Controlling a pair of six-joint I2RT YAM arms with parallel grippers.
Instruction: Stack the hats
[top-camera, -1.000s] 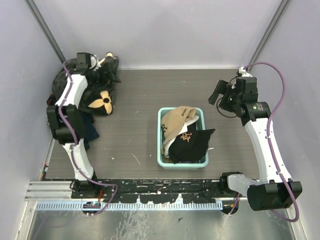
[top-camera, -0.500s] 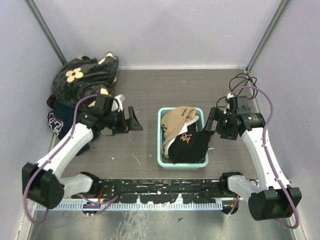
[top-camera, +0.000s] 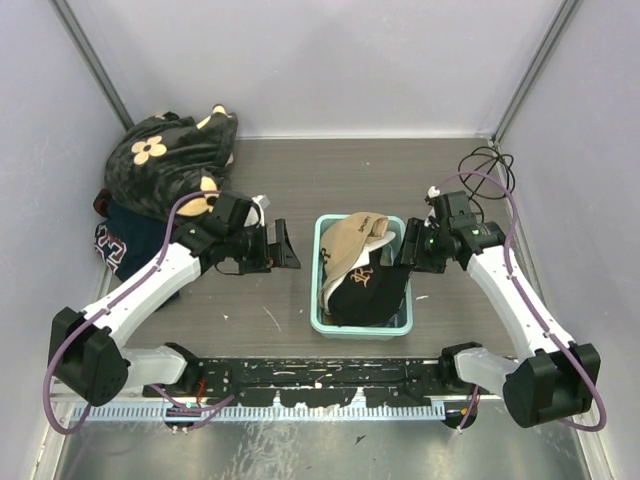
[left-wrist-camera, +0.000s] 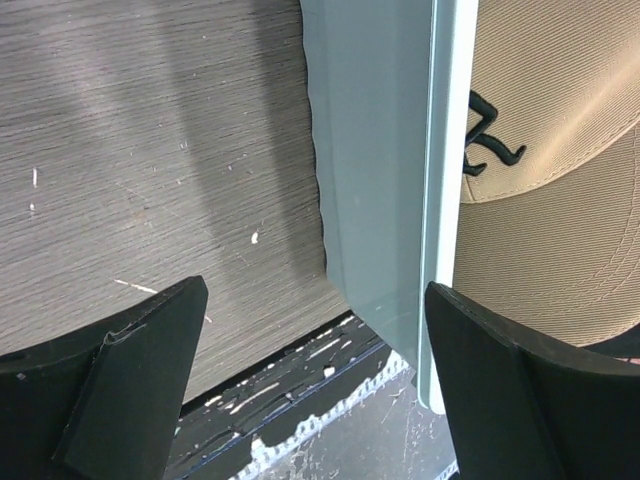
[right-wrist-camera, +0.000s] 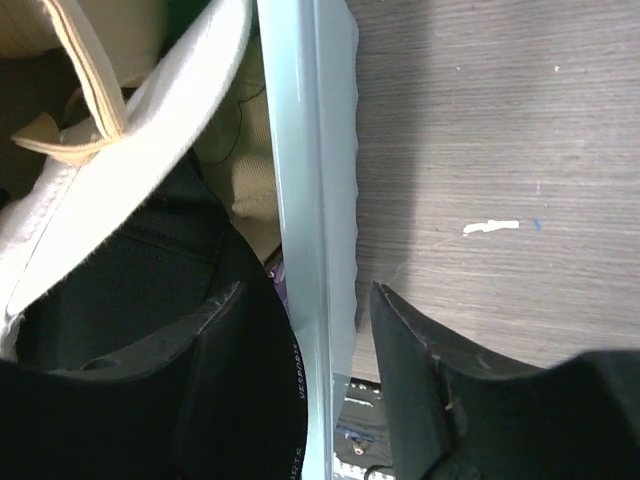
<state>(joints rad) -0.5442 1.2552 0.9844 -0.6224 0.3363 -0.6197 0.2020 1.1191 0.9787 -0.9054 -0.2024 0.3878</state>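
Likely a lab, pale-walled booth (top-camera: 330, 60), aluminium rail (top-camera: 100, 380)

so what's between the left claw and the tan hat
A little bare table, then the bin's left wall, lie between the left claw and the tan hat; the left wrist view shows it.

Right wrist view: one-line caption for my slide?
Right gripper straddling the bin wall, jaws open, black cap just inside.

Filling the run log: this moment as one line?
left gripper: open, facing bin | right gripper: astride bin's right wall | black cap, tan cap, white cap: in bin
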